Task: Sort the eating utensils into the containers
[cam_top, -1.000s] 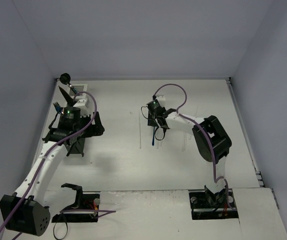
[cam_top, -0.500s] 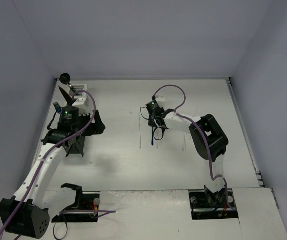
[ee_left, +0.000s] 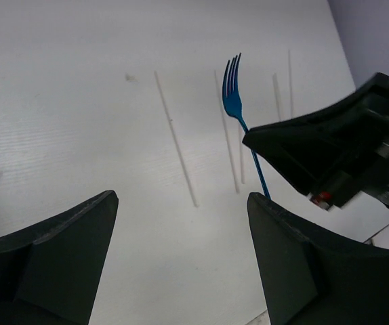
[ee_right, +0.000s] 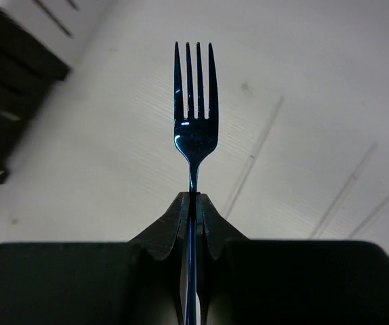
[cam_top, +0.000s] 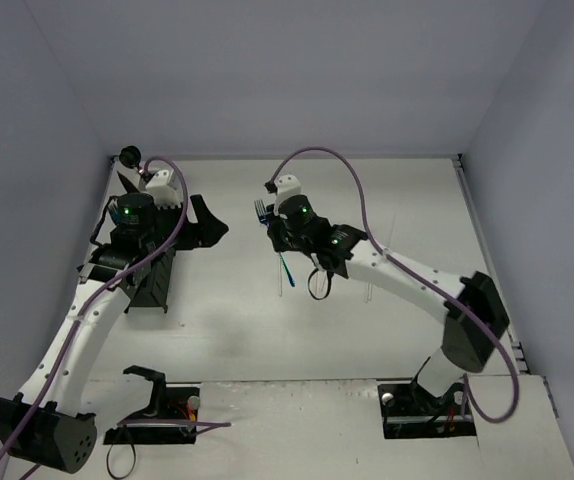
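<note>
My right gripper [ee_right: 193,200] is shut on the stem of a blue fork [ee_right: 194,122], whose tines point away from the wrist. Seen from the top, the fork [cam_top: 286,268] hangs above the table's middle in the right gripper [cam_top: 271,224]. The left wrist view shows the same fork [ee_left: 234,95] and the right gripper [ee_left: 330,149] at the right. Open and holding nothing, my left gripper [cam_top: 205,224] [ee_left: 181,203] hovers left of the fork. A black container [cam_top: 150,282] and a white one [cam_top: 163,184] sit under the left arm, mostly hidden. Several pale chopsticks [ee_left: 175,139] lie on the table.
A black utensil head [cam_top: 127,156] sticks up at the far left, by the white container. A black slatted container [ee_right: 11,61] shows at the upper left of the right wrist view. More chopsticks [ee_right: 252,159] lie under the fork. Grey walls close in the table.
The right gripper has shut on the blue fork, lifted it off the table and carried it left. The left gripper has swung right, toward the fork.
</note>
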Controlling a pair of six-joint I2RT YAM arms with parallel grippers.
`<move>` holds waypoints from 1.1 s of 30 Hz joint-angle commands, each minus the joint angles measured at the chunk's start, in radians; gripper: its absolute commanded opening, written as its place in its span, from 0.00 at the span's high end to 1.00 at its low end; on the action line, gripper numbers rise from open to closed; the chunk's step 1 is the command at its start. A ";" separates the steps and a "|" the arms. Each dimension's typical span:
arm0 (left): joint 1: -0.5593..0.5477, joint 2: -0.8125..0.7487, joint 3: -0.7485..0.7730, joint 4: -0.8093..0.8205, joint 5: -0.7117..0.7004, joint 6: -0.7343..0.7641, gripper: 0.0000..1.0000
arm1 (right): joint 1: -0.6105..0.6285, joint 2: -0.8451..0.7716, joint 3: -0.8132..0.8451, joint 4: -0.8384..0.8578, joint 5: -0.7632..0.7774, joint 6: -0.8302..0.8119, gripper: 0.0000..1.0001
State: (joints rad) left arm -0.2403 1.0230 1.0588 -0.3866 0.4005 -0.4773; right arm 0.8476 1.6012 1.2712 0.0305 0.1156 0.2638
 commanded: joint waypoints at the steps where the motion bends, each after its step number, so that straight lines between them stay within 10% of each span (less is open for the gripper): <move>1: -0.024 0.011 0.076 0.135 0.041 -0.044 0.26 | 0.009 -0.159 -0.034 0.095 -0.145 -0.065 1.00; 23: -0.217 0.069 0.091 0.255 -0.111 0.036 0.40 | 0.044 -0.224 -0.040 0.129 -0.309 -0.055 1.00; 33: -0.238 0.079 0.111 0.314 -0.168 0.072 0.97 | 0.048 -0.222 -0.048 0.135 -0.305 -0.056 0.94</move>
State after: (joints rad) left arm -0.4803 1.1191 1.1029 -0.1804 0.2768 -0.4424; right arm 0.8864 1.3998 1.2182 0.0843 -0.1740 0.2079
